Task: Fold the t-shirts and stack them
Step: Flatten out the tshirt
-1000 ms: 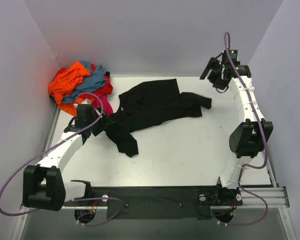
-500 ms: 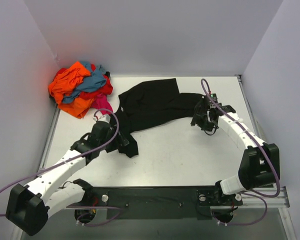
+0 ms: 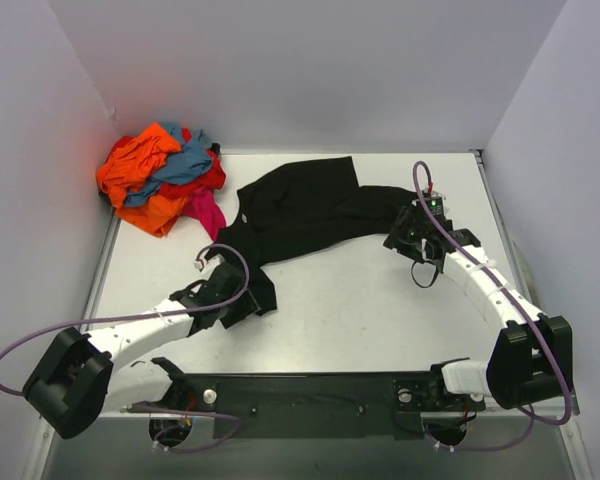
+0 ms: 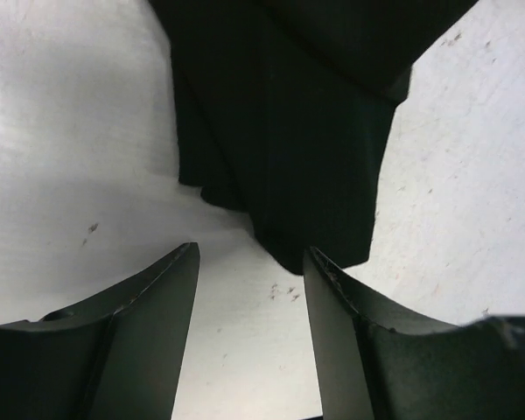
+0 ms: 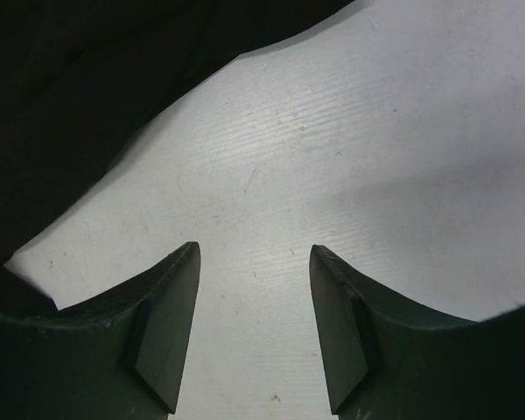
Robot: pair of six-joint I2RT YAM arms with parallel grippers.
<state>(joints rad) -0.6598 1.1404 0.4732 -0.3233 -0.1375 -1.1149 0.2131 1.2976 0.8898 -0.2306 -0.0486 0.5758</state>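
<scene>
Change, left arm: since half a second ago the arm has dropped lower and stretched flatter over the surface (image 3: 360,310), and the left hand (image 3: 246,302) has slid toward the near tip of the black t-shirt (image 3: 300,210).
Change, right arm: the right hand (image 3: 405,233) has shifted only slightly – it remains at the shirt's right-hand end. One second ago it was raised at the far right corner.
Change, garments: the black t-shirt's outline matches the earlier frame. The pile of t-shirts (image 3: 160,175) is unmoved.
Left hand state: released – jaws spread, with bare surface between them.
Right hand state: released, jaws spread, with bare surface between them.
Black t-shirt, position: spread crumpled across the middle of the surface, running from far centre down toward the near left.
Black t-shirt to left hand: in the left wrist view the fabric's lowest tip lies just ahead of the gap between the jaws, nearer the right one.
Black t-shirt to right hand: in the right wrist view the fabric fills the upper left, its edge beside the left jaw.
Pile of t-shirts, position: far left corner, orange, blue, red and pink cloth heaped together, well apart from both hands.
</scene>
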